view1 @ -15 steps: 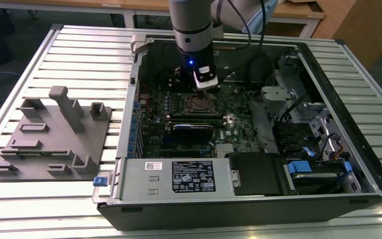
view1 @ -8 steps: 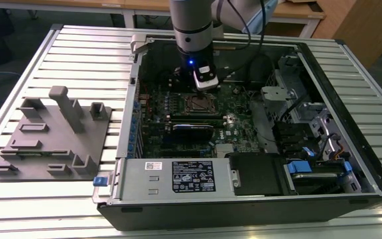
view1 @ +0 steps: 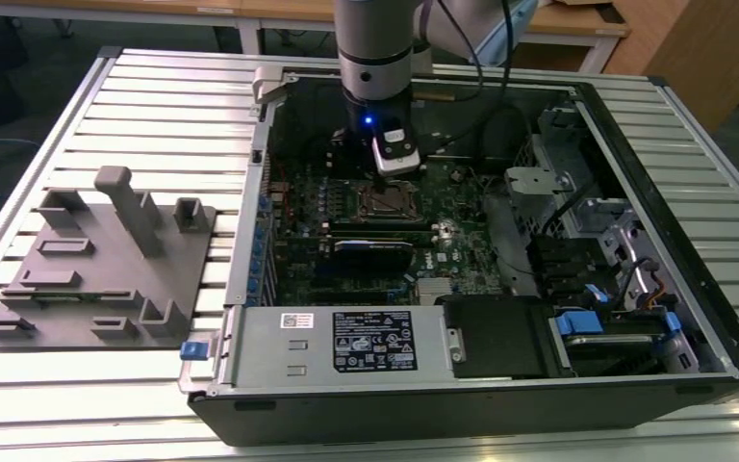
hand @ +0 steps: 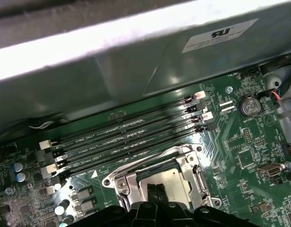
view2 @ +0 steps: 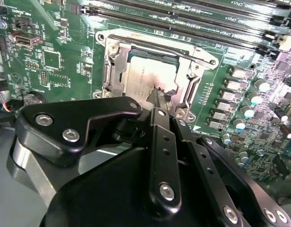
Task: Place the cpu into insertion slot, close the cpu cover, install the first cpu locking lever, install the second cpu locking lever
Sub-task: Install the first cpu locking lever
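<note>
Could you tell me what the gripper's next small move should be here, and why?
Probably a slight descent. The gripper hangs, fingers together, just above the cpu, which already lies in the insertion slot with the cpu cover down around it; a locking lever runs alongside.

The exterior view looks down steeply from well back onto the open computer case [view1: 472,250] lying on a slatted table [view1: 151,87], the arm entering at the frame's top centre. Both wrist views sit close above the green motherboard [view2: 55,61], angled across it in opposing directions. All three share the insertion slot [view1: 385,200] [view2: 150,78] [hand: 159,182].
</note>
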{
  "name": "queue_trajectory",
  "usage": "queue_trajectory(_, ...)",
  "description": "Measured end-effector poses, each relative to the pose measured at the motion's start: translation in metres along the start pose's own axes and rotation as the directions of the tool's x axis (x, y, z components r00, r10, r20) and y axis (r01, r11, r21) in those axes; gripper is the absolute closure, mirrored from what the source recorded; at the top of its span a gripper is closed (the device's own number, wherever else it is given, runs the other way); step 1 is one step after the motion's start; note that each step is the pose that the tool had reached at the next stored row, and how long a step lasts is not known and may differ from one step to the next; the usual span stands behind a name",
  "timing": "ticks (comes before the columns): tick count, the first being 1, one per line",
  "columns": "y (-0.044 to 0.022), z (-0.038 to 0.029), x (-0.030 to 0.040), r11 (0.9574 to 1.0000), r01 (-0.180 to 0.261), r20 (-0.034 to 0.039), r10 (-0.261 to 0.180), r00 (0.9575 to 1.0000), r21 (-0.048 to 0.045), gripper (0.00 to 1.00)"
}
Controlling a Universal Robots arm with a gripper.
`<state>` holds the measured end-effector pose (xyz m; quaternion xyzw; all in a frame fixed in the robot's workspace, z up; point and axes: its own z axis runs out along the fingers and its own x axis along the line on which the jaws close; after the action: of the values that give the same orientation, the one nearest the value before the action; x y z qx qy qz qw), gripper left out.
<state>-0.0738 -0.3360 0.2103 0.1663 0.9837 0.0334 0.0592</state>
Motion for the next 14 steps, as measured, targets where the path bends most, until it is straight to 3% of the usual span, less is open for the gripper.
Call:
queue_trajectory(5, 0.0006, 0.0004, -0.0017, 0.9999, 0.012, -0.0018, -0.012, 0.9999, 0.0002, 0.9)
queue_trajectory(14, 0.0014, 0.0016, -0.004, 0.9977, 0.066, -0.0028, -0.066, 0.9978, 0.0105, 0.9)
